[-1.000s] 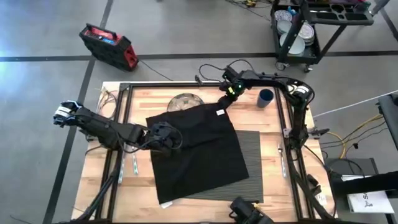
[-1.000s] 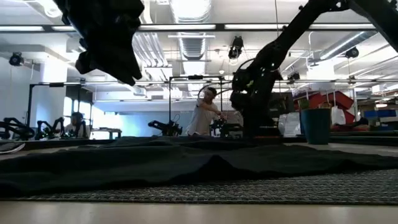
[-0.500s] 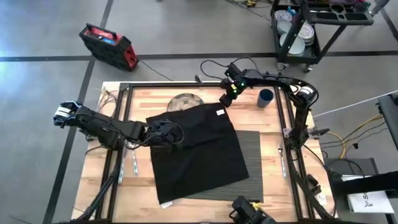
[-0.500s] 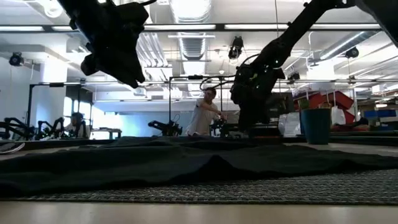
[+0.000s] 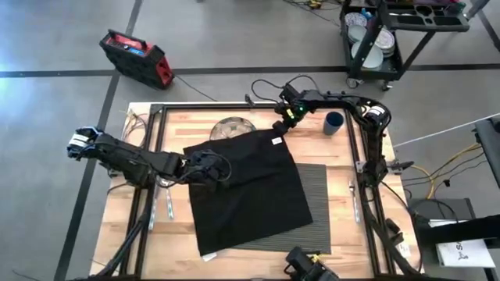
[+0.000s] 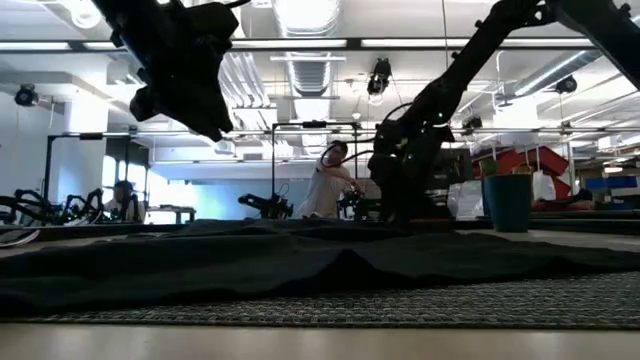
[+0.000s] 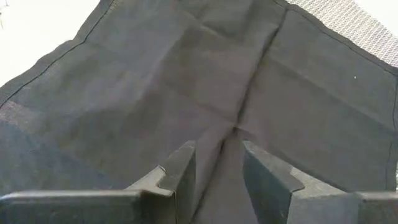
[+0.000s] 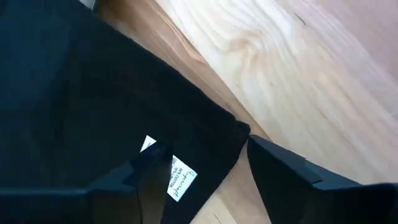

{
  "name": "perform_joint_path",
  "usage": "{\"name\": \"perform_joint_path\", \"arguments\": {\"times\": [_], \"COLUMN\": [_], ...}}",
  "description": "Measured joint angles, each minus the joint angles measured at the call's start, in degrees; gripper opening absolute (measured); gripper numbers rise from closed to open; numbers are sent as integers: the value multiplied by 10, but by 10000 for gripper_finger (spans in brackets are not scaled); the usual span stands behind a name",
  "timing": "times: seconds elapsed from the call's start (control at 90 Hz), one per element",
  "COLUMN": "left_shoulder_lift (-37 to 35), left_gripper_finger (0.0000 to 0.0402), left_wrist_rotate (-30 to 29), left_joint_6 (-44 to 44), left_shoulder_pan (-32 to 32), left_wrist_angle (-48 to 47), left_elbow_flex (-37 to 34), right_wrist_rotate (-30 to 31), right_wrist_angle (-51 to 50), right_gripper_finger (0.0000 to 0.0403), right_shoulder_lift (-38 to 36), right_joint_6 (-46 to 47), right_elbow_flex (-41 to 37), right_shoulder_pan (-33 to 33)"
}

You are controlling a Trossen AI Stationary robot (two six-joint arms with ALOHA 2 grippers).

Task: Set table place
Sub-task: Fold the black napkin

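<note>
The left gripper [image 7: 217, 168] hovers with fingers apart over the black cloth napkin [image 5: 246, 187], which covers most of the ribbed dark grey placemat [image 5: 316, 207] on the wooden table [image 5: 195, 121]. The right gripper [image 8: 205, 168] straddles the napkin's tagged corner, fingers spread, holding nothing.

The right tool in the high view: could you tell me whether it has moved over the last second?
Yes. The right tool swung slightly out toward the blue cup half a second ago, then came back toward the black napkin's far corner, roughly where it started.
</note>
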Motion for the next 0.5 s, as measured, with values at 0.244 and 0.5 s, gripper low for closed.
{"name": "perform_joint_path", "arguments": {"times": [0.244, 0.5], "left_shoulder_lift": [0, 0], "left_gripper_finger": [113, 113], "left_wrist_rotate": [0, 0], "left_joint_6": [2, 2], "left_shoulder_pan": [0, 0], "left_wrist_angle": [0, 0], "left_elbow_flex": [0, 0], "right_wrist_rotate": [-17, 2], "right_wrist_angle": [-4, -46], "right_gripper_finger": [44, 2], "right_shoulder_lift": [2, -23], "right_joint_6": [9, 3], "right_elbow_flex": [-2, -2], "right_shoulder_pan": [14, 20]}}
